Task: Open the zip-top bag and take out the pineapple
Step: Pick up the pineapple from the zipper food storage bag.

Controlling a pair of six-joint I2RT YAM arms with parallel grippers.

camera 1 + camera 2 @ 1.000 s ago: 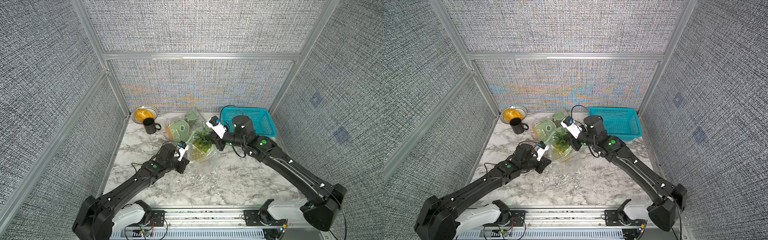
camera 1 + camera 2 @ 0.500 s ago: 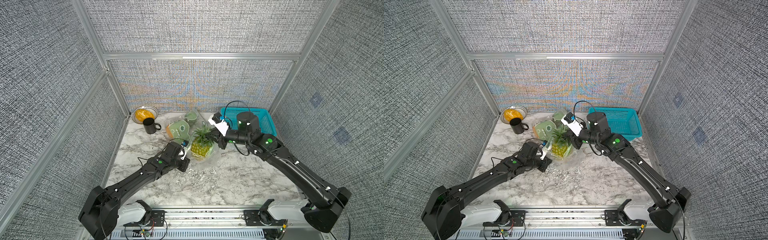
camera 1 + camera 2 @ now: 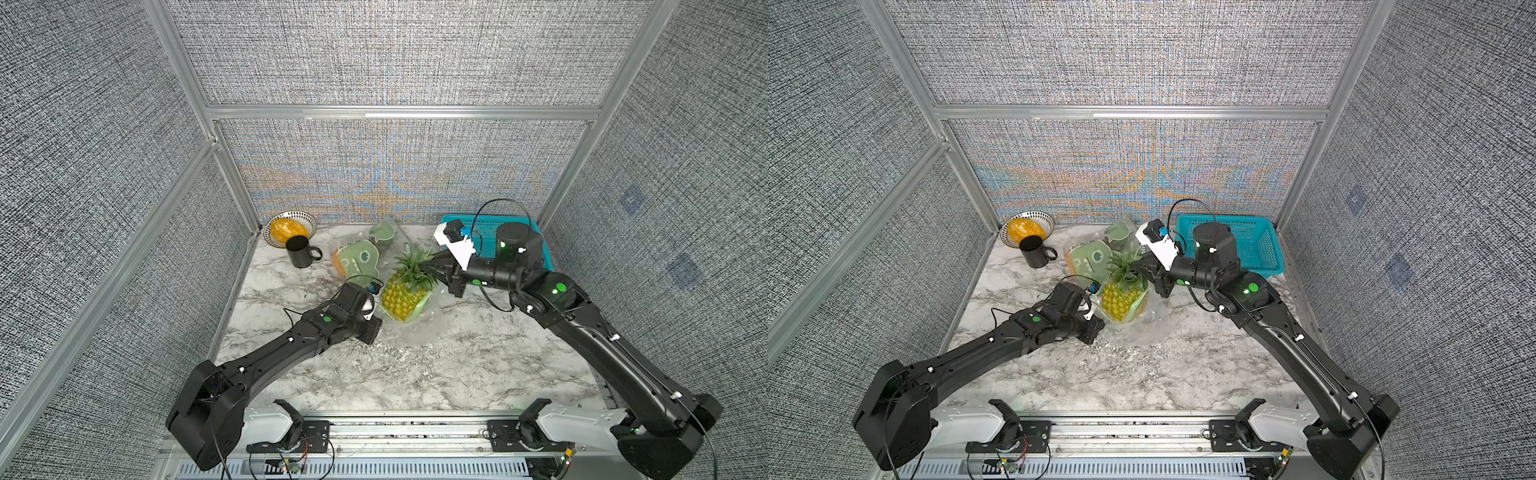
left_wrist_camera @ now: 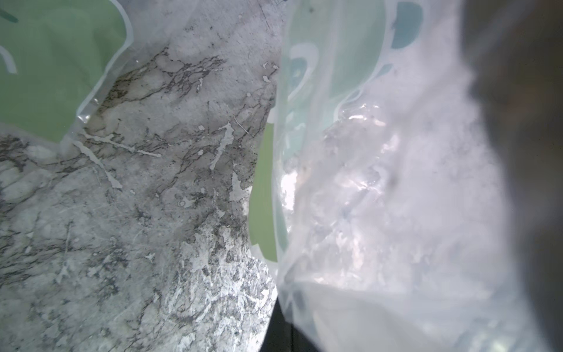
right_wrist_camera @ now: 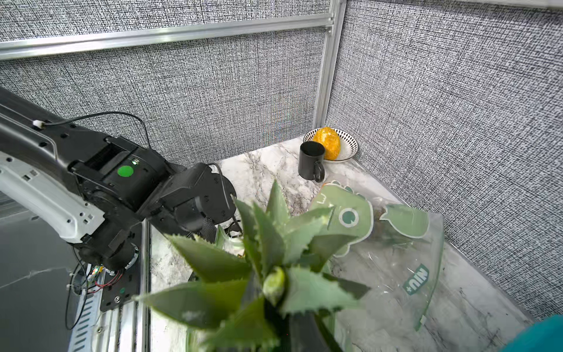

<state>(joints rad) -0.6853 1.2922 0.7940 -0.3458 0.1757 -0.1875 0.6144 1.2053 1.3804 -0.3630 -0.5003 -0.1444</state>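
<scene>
The pineapple (image 3: 401,297) (image 3: 1121,299) stands tilted at mid-table, its yellow body bare and its base still inside the crumpled clear zip-top bag (image 3: 409,332) (image 3: 1138,330). My right gripper (image 3: 432,266) (image 3: 1144,270) is shut on the green leaf crown (image 5: 268,259); in the right wrist view the right gripper (image 5: 292,320) is mostly hidden by leaves. My left gripper (image 3: 376,328) (image 3: 1098,328) is held a little above the table, shut on the bag's near-left edge. In the left wrist view the bag's film (image 4: 380,198) runs out of the left gripper (image 4: 289,323).
A second bag with a green dinosaur print (image 3: 357,259) (image 5: 380,243) lies just behind the pineapple. A black mug (image 3: 301,251) and a patterned bowl (image 3: 307,220) holding an orange fruit stand at the back left. A teal basket (image 3: 536,232) sits at the back right, behind my right wrist.
My right gripper has pulled the pineapple's crown back and to the right, and the yellow body has come out of the bag. My left gripper stayed shut on the bag.
</scene>
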